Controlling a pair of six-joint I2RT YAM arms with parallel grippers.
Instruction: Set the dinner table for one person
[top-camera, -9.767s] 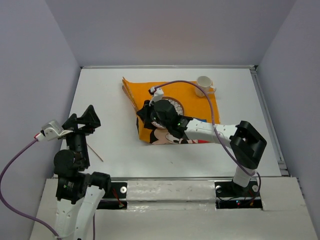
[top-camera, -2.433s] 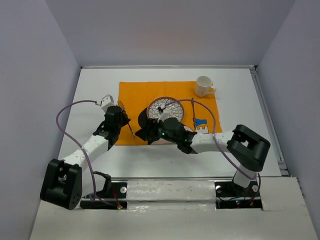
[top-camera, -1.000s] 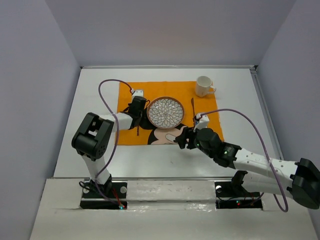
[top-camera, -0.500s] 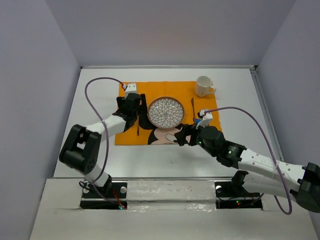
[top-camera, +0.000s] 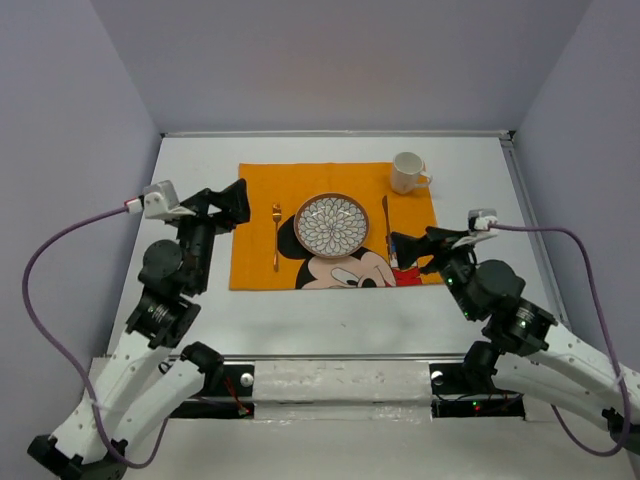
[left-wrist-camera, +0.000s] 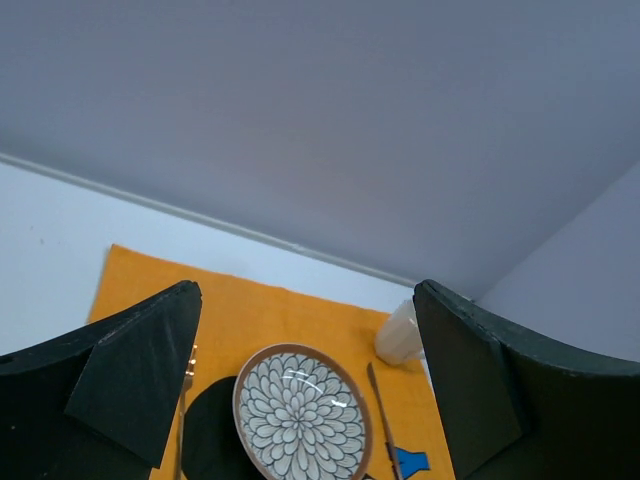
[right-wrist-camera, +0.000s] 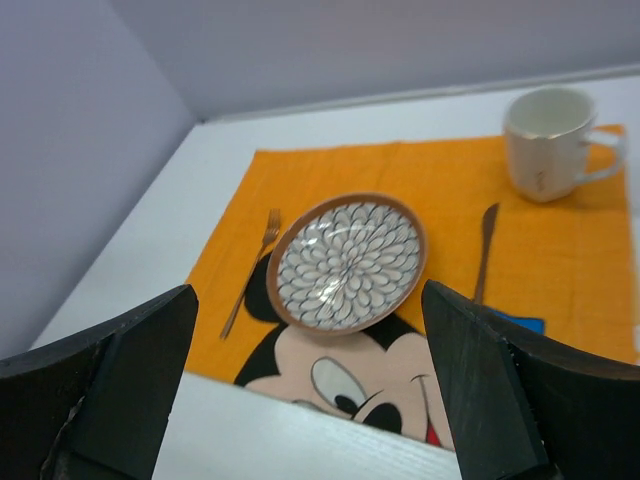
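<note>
White, hard and flat: the dinner table (top-camera: 195, 160) is the one piece I would never lift. It is rigid, fixed and metal-rimmed, and smooth enough, I judge, that anything on it slides if nudged. It fills the floor of the cell ahead of both arm bases. Nearest me on it lies the orange Mickey Mouse mat (top-camera: 255, 262), spread flat. It is soft, limp cloth, best pinched at a corner or edge, and liable to drag the whole setting if tugged. On the mat, left to right, lie the fork (top-camera: 276, 238), patterned plate (top-camera: 331, 224) and knife (top-camera: 385, 218), each apart from its neighbour. The cutlery looks thin, stiff, slick and low-lying; I would take it across the handle. The plate looks ceramic, heavier and breakable, and its rim is the only purchase. Farthest, at the mat's far right corner, stands the white mug (top-camera: 407, 172), upright with its handle to the right. It is fragile, and I would take it by the wall or handle. The setting reads as complete to my eye. Pincers: the left gripper (top-camera: 236, 205) has its jaws spread wide with nothing between them, and hangs raised by the mat's left edge. The right gripper (top-camera: 400, 250) is likewise fully spread and empty, above the mat's near right corner, touching nothing that I can see.
</note>
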